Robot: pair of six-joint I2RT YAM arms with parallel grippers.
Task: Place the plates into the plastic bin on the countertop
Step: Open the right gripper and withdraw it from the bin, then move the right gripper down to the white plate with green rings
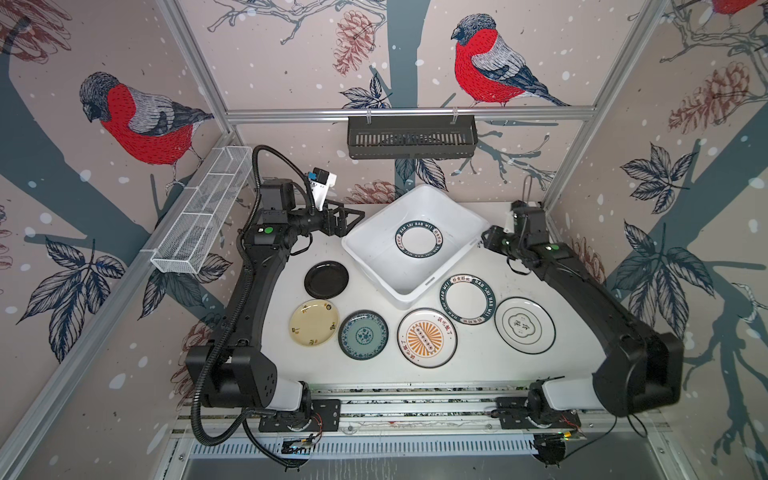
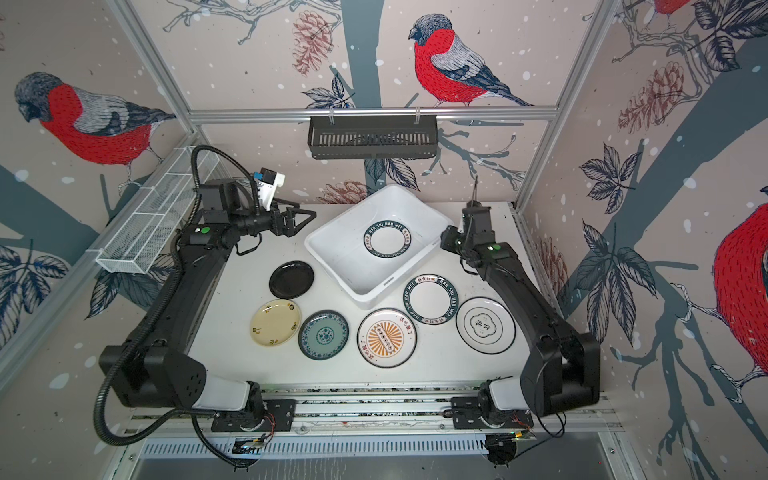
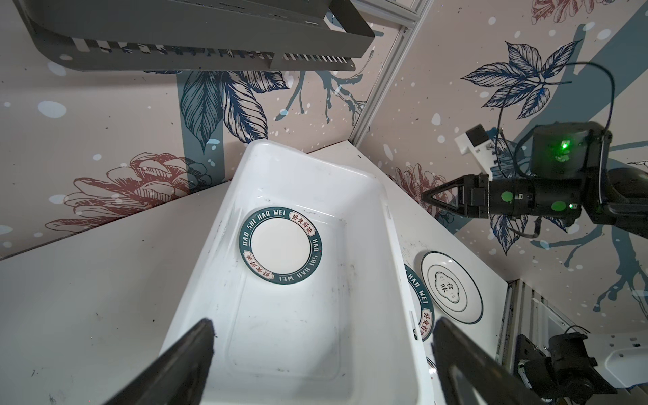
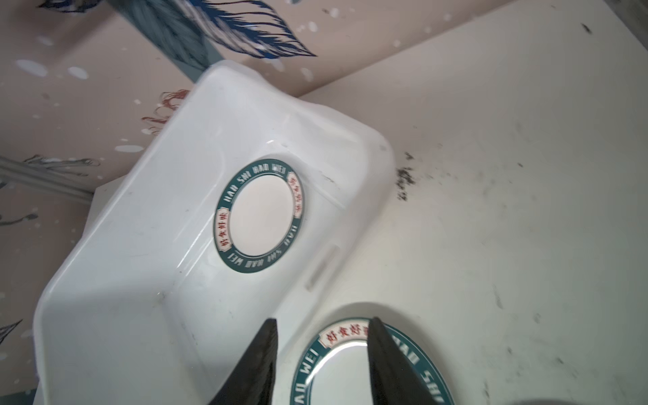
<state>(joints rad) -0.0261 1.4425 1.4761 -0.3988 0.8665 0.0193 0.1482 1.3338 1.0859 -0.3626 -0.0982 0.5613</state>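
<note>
One green-lettered plate (image 1: 419,239) lies flat in the plastic bin (image 1: 365,249); the right gripper (image 4: 323,321), parted and empty, faces its twin plate (image 1: 467,299) outside, likely next; the left gripper (image 3: 324,326) gapes wide, idle.

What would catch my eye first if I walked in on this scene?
The big red-breasted birds printed on the walls jump out first. On the white countertop sits a white plastic bin holding one green-lettered plate, with six more plates spread in front, the orange sunburst plate boldest. The black left arm and right arm flank them.
</note>
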